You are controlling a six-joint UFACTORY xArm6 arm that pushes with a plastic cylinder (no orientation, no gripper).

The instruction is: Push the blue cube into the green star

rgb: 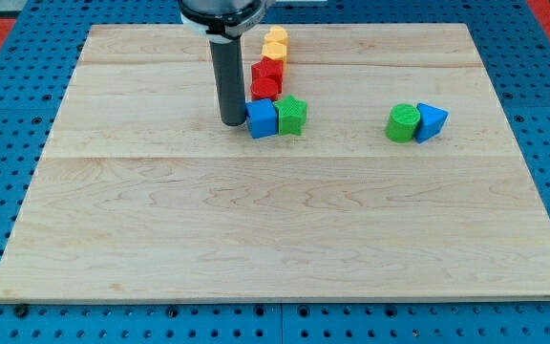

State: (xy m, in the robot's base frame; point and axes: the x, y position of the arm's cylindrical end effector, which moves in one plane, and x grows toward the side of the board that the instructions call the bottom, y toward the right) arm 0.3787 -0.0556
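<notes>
No hand on our rod. Our tip sits just left of small blue plastic cube; cube apparently touching green plastic star. We nudge rightward gently, avoiding red blocks above.

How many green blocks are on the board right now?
2: the green star touching the blue cube near my tip, and a green block at the view's right.

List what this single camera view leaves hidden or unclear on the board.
- Arm above my tip: cut off by the view's top.
- Blue cube against green star: their meeting faces are hidden.
- Red blocks, yellow blocks: overlapping, too small to name shapes.
</notes>
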